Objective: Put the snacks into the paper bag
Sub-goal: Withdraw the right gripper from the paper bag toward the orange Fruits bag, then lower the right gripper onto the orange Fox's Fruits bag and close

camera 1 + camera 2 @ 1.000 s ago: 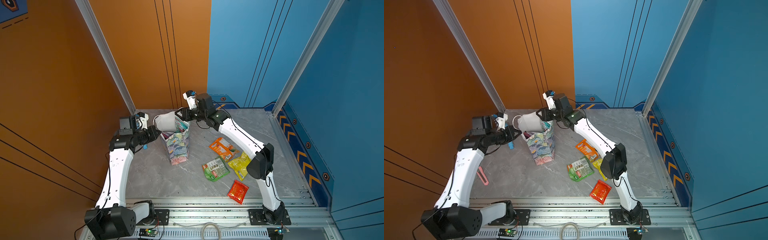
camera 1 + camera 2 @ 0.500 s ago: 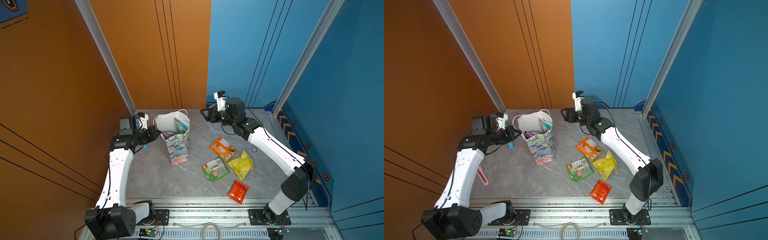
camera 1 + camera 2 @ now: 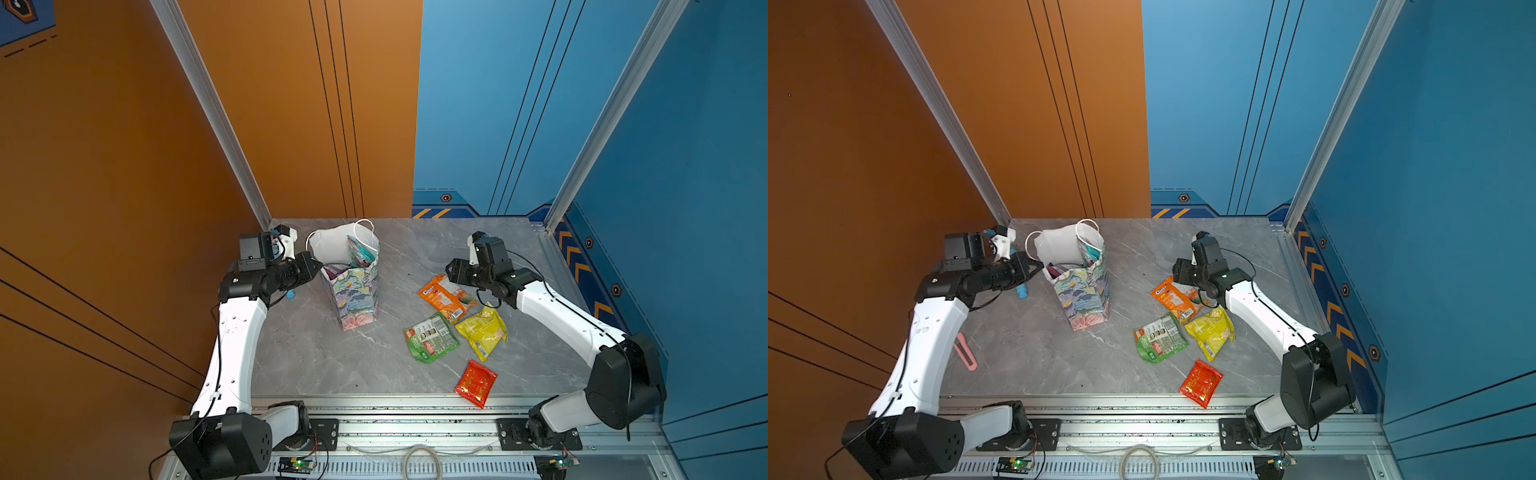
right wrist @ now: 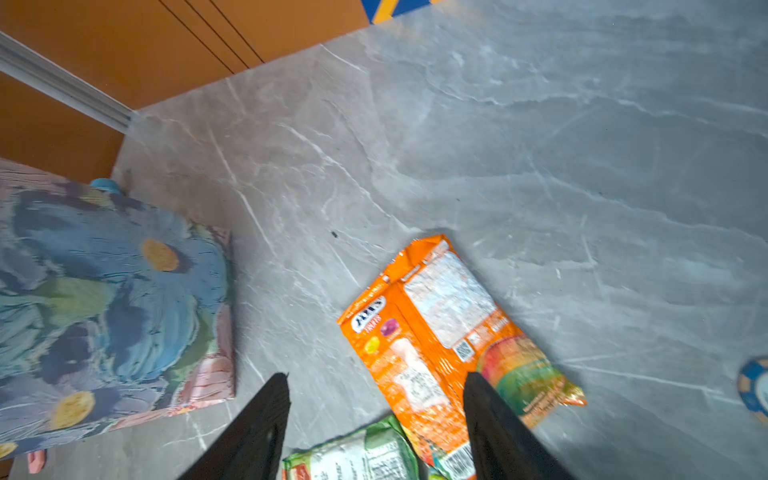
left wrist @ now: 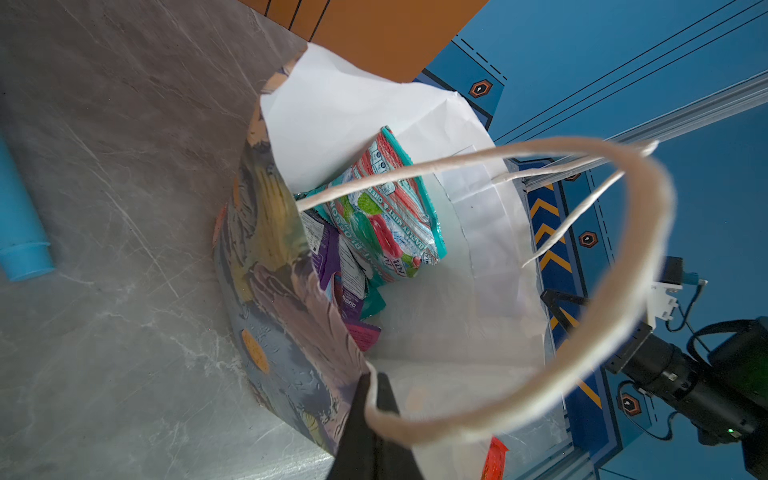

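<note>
Pinching paper bag (image 3: 358,300) rim: left gripper (image 5: 371,397), jaws pressed together, forearm level. Right gripper (image 4: 376,376) spread, tilted down over orange packet (image 4: 436,332). Bag upright, holds teal packet (image 5: 386,208), purple packet (image 5: 327,259). Green packet (image 3: 430,337), yellow packet (image 3: 484,332), red packet (image 3: 476,382) on table (image 3: 415,249).

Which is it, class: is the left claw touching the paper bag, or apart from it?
Touching. The left wrist view shows the left claw shut on the rim of the paper bag, with the paper pinched between its black tips.

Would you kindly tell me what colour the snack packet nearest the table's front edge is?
The packet is red; clearest in a top view.
</note>
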`<action>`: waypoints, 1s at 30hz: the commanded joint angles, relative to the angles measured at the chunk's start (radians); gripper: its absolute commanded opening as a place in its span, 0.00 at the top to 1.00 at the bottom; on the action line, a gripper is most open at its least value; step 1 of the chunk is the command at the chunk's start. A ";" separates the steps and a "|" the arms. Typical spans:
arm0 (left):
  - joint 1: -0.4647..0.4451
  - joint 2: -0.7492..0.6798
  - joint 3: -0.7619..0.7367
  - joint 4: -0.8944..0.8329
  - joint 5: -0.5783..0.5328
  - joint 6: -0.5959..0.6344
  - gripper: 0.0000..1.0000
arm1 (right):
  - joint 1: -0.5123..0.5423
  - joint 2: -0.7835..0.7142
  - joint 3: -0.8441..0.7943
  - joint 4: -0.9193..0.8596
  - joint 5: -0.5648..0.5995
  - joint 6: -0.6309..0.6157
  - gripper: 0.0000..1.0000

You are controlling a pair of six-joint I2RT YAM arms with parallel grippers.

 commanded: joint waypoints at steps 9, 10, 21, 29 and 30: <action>-0.001 -0.024 -0.004 0.028 0.028 -0.002 1.00 | -0.033 0.171 -0.010 -0.053 0.063 -0.033 0.26; -0.001 -0.023 -0.003 0.029 0.028 -0.002 1.00 | -0.034 0.182 -0.009 -0.050 0.066 -0.033 0.24; -0.001 -0.016 -0.001 0.029 0.027 -0.003 1.00 | -0.033 0.220 -0.029 -0.059 0.064 -0.012 0.06; -0.001 -0.017 0.002 0.028 0.030 -0.004 1.00 | -0.025 0.264 -0.037 -0.057 0.046 0.011 0.00; -0.002 -0.016 0.001 0.029 0.030 -0.004 1.00 | -0.022 0.270 -0.041 -0.056 0.043 0.016 0.00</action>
